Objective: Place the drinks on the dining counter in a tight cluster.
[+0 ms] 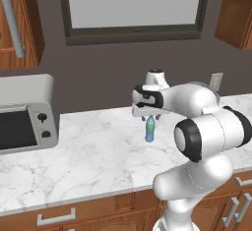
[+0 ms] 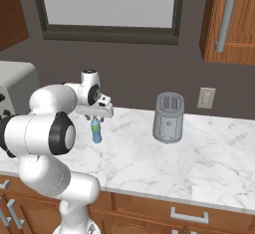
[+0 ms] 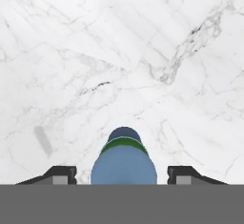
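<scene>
The small blue water bottle [image 1: 149, 129] is seen standing upright on the marble counter [image 1: 93, 151], long axis vertical, blue cap pointed straight up. It is placed well back from the counter's front edge, roughly mid-depth, between the microwave [image 1: 25, 113] at the left and the grey toaster [image 2: 168, 117] at the right, well apart from both. The gripper [image 1: 150, 117] is positioned directly above the bottle, pointed down, at cap level. In the hand view the bottle [image 3: 124, 163] is seen from above, centred between the two dark fingertips [image 3: 61, 174], with a gap visible on each side. The fingers are spread and not touching the bottle; no pinch is shown. In the right base view the bottle [image 2: 96, 131] is seen just under the hand [image 2: 94, 114], base resting on the marble. A wall outlet [image 2: 205, 98] is seen behind the toaster.
</scene>
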{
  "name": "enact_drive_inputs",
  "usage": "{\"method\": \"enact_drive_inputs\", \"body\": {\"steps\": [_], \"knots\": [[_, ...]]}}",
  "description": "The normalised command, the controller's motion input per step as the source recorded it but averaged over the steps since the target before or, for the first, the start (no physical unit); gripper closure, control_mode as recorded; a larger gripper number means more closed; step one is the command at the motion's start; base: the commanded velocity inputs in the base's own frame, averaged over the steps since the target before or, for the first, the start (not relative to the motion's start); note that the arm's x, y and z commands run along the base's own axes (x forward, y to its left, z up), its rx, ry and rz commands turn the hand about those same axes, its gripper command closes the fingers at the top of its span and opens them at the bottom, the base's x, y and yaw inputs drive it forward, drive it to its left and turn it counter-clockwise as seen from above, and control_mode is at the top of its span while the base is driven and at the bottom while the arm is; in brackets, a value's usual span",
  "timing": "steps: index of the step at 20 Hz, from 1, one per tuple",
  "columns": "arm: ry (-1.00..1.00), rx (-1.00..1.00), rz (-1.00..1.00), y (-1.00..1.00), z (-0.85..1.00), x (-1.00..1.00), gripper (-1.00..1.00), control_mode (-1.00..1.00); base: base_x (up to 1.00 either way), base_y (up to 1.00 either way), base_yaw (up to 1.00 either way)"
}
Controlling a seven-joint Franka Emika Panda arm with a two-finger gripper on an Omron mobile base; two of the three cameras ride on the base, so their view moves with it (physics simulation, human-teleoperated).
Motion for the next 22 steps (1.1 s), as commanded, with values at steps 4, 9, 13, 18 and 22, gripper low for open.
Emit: {"method": "enact_drive_inputs", "body": {"steps": [4, 9, 13, 18, 22], "knots": [[0.0, 0.0, 0.0, 0.0, 0.0, 0.0, 1.0, -1.0, 0.0, 0.0, 0.0], [0.0, 0.0, 0.0, 0.0, 0.0, 0.0, 1.0, -1.0, 0.0, 0.0, 0.0], [0.0, 0.0, 0.0, 0.0, 0.0, 0.0, 1.0, -1.0, 0.0, 0.0, 0.0], [-0.05, 0.0, 0.0, -0.01, 0.07, -0.33, 1.0, -1.0, 0.0, 0.0, 0.0], [-0.12, 0.01, 0.0, -0.07, 0.33, -0.79, 1.0, -1.0, 0.0, 0.0, 0.0]]}}
